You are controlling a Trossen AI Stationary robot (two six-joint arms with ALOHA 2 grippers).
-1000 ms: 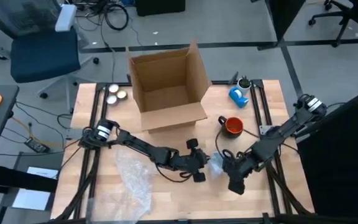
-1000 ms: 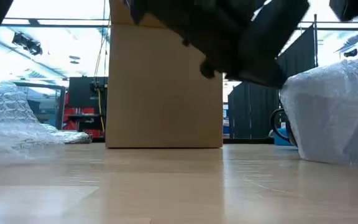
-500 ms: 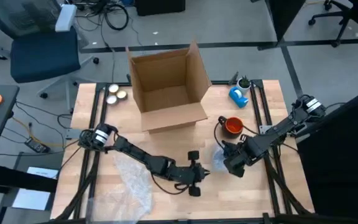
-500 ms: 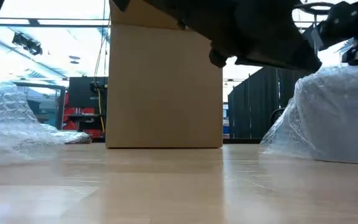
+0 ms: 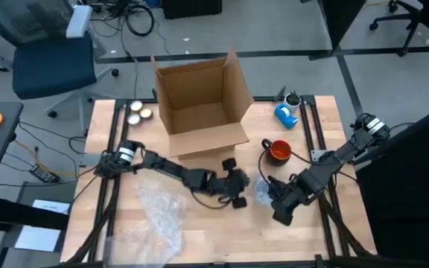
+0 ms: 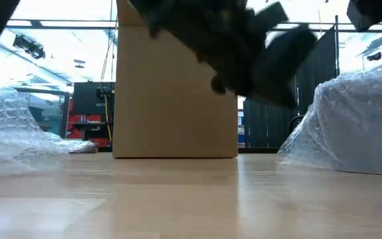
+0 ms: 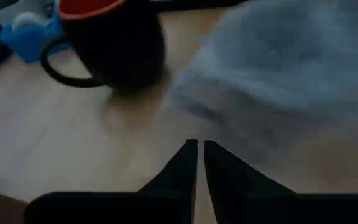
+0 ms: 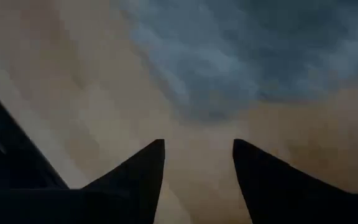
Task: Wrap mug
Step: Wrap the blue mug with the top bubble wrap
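Two pincers low over the near-middle of the table (image 5: 132, 246): right pincer (image 8: 197, 163) spread and empty, just beside the small bubble-wrap wad (image 5: 262, 193), probably lining up to grab it; left pincer (image 7: 197, 163) pressed together, holding nothing, aimed toward the mug (image 5: 278, 151) and the same wad, likely to pin or nudge. Larger loose bubble-wrap sheet (image 5: 162, 216) lying apart on the near left, spare material. Farther back, mug upright and unwrapped beside the open cardboard box (image 5: 199, 104), blue tape dispenser (image 5: 286, 114) beyond; wrapping judged barely begun.
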